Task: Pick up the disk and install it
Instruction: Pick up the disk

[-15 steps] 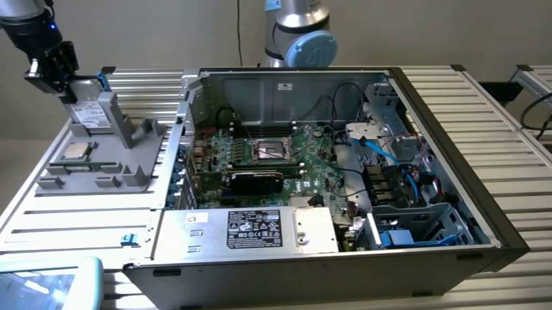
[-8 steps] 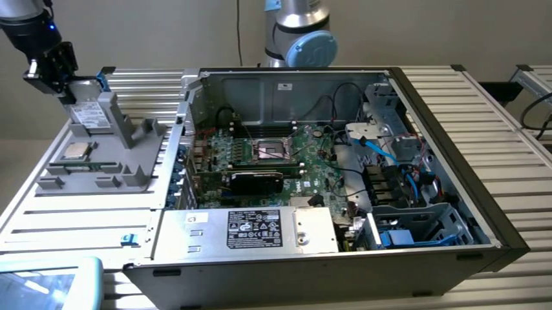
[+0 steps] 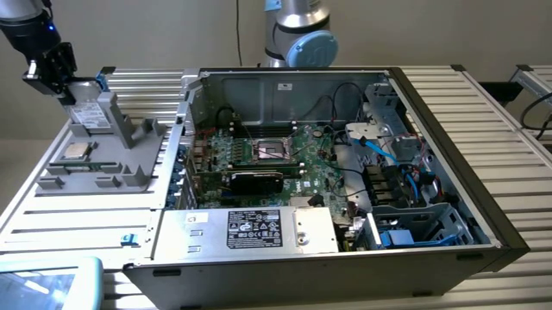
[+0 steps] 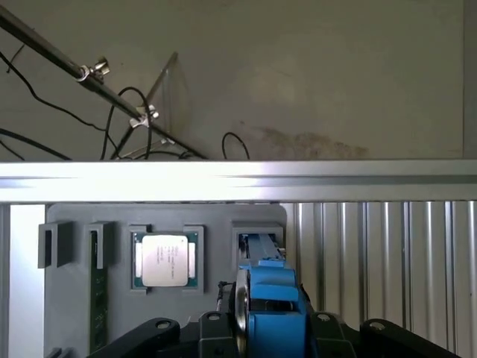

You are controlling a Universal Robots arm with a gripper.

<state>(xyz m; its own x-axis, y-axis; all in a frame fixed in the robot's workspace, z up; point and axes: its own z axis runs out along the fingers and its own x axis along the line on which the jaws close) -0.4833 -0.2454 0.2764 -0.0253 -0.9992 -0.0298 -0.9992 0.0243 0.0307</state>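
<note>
The disk [image 3: 86, 115], a silver-grey drive with a white label in a blue carrier, stands upright at the back of the grey holder [image 3: 129, 161] at the exterior view's left. My gripper [image 3: 67, 90] comes down on its top edge, with the jaws closed against it. In the wrist view the disk [image 4: 272, 298] is seen edge-on between the sides of my gripper [image 4: 268, 328]. Its far end reaches into a slot of the holder [image 4: 67, 298].
A small square CPU chip [image 3: 76, 152] [image 4: 164, 259] lies in the holder beside the disk. The open computer case [image 3: 448, 161] takes up the middle of the ribbed table, with a silver box [image 3: 250, 229] at its front and a metal bay [image 3: 423, 226] at its front right.
</note>
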